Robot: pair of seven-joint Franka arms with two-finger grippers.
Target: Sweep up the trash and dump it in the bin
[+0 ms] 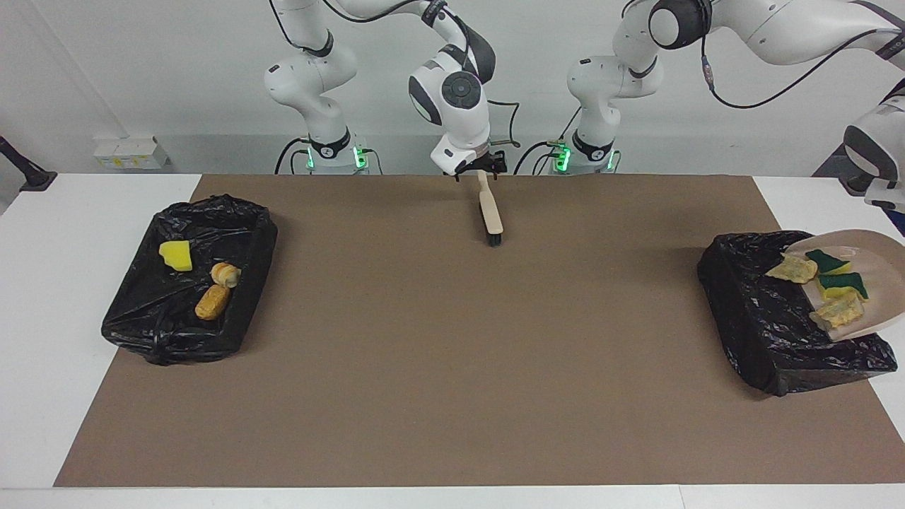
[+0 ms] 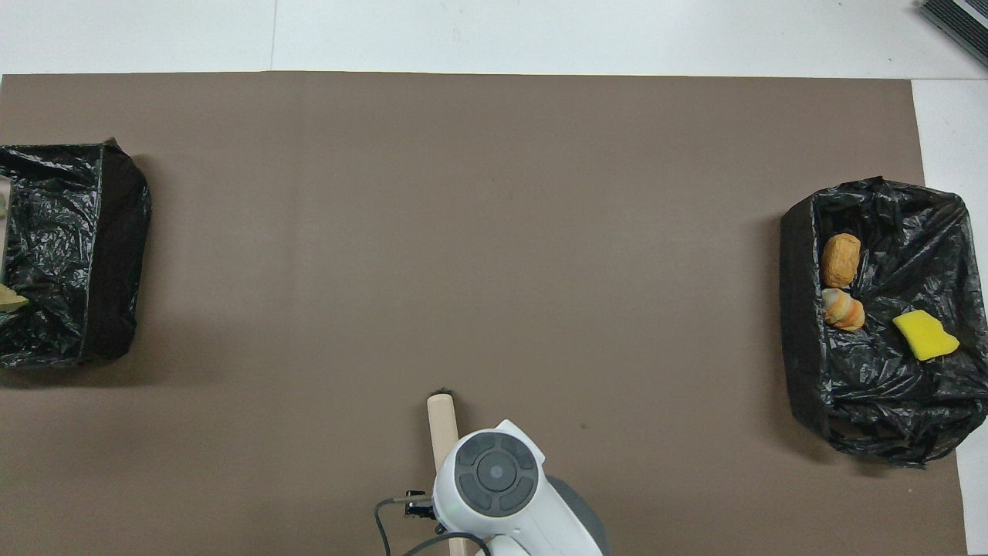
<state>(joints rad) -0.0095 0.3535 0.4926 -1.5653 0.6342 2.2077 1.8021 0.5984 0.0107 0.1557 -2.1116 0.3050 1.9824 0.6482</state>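
Tip the dustpan (image 1: pixel 877 249) steeper over the black bin (image 1: pixel 749 297) at the tabletop's left-arm edge, so the sponge scraps (image 1: pixel 838 311) slide in. The left hand, out of view, is pressed together on the handle. For the right hand (image 1: pixel 481 168) at the brush (image 1: pixel 490 212), I cannot tell.

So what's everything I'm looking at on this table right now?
table: one, white, under everything
mat: one, brown, covering most of the table
bins: two, lined with black bags, one at the right arm's end, one at the left arm's end
scraps in the right arm's bin: three, yellow, pale beige, tan-orange
dustpan: one, beige, tilted over the left arm's bin
scraps on the dustpan: four, two pale beige, two green-with-yellow
brush: one, beige with black bristles, bristles on the mat close to the robots
right gripper: at the brush's handle end
left gripper: out of frame
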